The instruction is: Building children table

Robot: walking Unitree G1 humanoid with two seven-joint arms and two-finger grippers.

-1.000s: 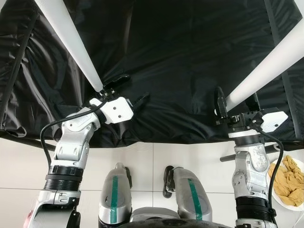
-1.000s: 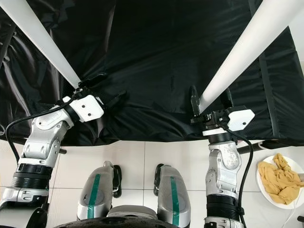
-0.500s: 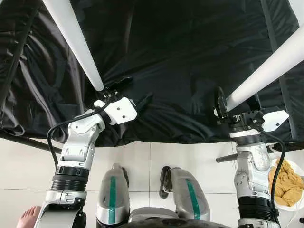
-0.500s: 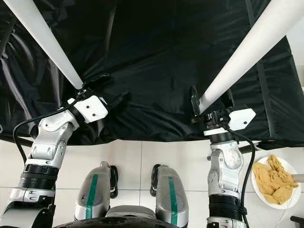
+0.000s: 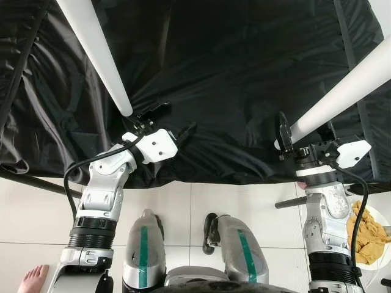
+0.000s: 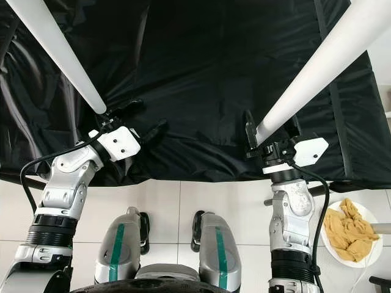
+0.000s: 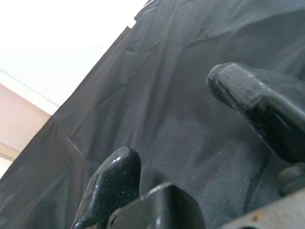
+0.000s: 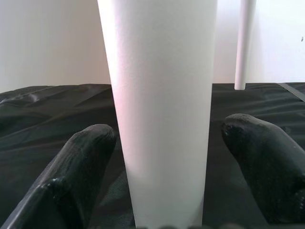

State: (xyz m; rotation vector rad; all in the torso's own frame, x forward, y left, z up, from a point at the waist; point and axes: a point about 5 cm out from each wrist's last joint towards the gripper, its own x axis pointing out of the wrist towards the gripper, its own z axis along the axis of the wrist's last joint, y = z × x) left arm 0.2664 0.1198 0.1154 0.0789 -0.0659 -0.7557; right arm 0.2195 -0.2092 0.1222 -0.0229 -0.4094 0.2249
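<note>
The table stands on a black cloth [image 5: 232, 73], with two white legs rising toward me. My left gripper [image 5: 179, 116] is open just right of the base of the left leg [image 5: 98, 49]. In the left wrist view its fingers [image 7: 248, 105] have just black cloth between them. My right gripper [image 5: 304, 122] is open at the base of the right leg [image 5: 348, 85]. One black finger stands on each side of that leg [image 8: 162, 95], with a narrow gap visible beside one finger.
A white plate [image 6: 372, 250] holding tan crumpled material sits on the tiled floor [image 5: 244, 201] at the lower right. A dark rod [image 5: 290, 201] lies by the cloth's edge. A person's bare foot [image 5: 33, 279] is at the lower left. Another white leg [image 8: 244, 43] stands farther back.
The camera has shifted a little. My left arm has edged slightly right of the left leg's base. A bare foot has come into view at lower left. My right gripper stays put.
</note>
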